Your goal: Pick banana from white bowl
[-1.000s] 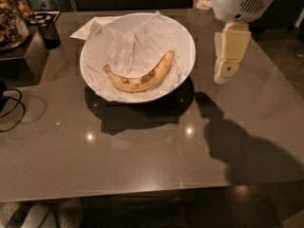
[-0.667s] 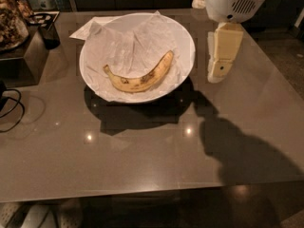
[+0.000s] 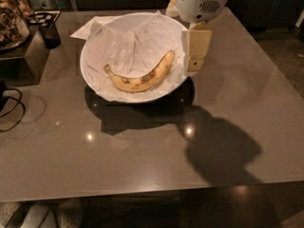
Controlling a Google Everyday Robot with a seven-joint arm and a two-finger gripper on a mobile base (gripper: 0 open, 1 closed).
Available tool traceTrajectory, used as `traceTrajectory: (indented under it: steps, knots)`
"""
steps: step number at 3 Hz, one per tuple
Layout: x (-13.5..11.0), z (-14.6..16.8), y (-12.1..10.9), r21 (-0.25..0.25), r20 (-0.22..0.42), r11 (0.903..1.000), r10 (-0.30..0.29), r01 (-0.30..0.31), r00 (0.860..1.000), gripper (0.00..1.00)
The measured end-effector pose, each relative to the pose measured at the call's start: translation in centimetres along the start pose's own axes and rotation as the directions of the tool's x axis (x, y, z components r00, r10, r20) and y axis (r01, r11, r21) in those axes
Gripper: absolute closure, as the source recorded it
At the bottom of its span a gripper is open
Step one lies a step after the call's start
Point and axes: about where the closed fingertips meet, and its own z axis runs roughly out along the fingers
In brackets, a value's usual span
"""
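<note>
Ideally, the end effector (image 3: 194,66) shifts left over the white bowl (image 3: 137,15), aligns across the banana (image 3: 142,77) at mid-length, and descends gently onto the paper lining. The banana lies mid-bowl. The end effector hangs by the bowl's right rim, near the banana's right tip; it is open wide.

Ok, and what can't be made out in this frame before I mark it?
One camera view only.
The gripper, at the white bowl's right rim, hides that stretch of rim. Its height over the bowl cannot be judged from this single view.
The arm above it is cut off by the top edge.
Crumpled paper covers the bowl's inner surface under the banana.
The cluttered items at far left are cut off by the edge and cannot be identified.
</note>
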Motion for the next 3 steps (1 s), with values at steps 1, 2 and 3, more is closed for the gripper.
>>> traceTrajectory:
  steps: [1, 2, 3]
  knots:
    - [-1.4, 1.3, -1.4, -0.035, 0.038, 0.9984, -0.042, 0.044, 0.998, 0.08]
    - [-2.3, 2.5, -2.4, -0.067, 0.076, 0.9954, -0.064, 0.069, 0.995, 0.09]
    - [-2.9, 4.1, -3.1, -0.097, 0.103, 0.9909, -0.083, 0.093, 0.991, 0.13]
